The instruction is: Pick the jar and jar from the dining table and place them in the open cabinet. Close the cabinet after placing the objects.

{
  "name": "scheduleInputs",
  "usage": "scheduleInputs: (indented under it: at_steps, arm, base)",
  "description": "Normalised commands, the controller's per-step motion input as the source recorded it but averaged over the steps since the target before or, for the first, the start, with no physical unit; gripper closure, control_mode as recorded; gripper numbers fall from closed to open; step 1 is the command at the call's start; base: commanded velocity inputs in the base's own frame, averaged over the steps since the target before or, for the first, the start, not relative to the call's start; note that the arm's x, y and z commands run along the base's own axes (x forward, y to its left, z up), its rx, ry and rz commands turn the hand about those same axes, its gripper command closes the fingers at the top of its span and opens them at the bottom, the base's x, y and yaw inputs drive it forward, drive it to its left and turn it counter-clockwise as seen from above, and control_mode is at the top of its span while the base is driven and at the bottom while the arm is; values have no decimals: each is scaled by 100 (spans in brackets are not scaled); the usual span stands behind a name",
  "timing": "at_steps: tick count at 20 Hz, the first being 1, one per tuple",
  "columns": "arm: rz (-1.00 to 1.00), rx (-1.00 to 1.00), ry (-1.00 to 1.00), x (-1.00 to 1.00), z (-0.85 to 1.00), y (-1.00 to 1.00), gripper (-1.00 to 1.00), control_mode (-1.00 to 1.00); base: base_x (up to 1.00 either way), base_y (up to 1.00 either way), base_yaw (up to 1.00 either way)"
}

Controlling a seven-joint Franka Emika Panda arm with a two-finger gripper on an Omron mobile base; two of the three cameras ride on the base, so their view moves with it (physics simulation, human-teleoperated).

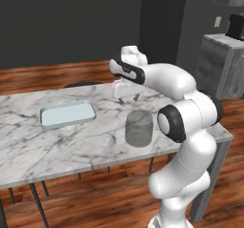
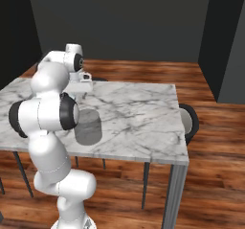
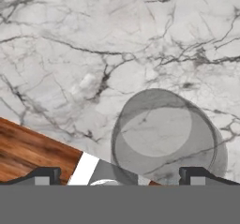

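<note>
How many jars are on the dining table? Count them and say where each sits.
1. The jar, grey and see-through, stands near the dining table's front edge, right of the pale blue tray. No second is hidden behind the arm.

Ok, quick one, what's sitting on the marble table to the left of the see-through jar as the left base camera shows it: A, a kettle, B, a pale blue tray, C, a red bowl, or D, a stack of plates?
B: in the left base view a flat pale blue tray lies on the dining table, left of the translucent grey jar, apart from it.
</note>
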Motion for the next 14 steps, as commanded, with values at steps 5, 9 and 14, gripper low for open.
scheduleInputs:
  at_steps: [5,9,14]
  arm:
    - [0,0,0,-4,-26,0,-100,-100]
    - [0,0,0,-1,-31,0,-100,-100]
    - [0,0,0,0,-19,3,-100,-100]
  base:
    - [0,0,0]
    - [0,0,0]
    - [0,0,0]
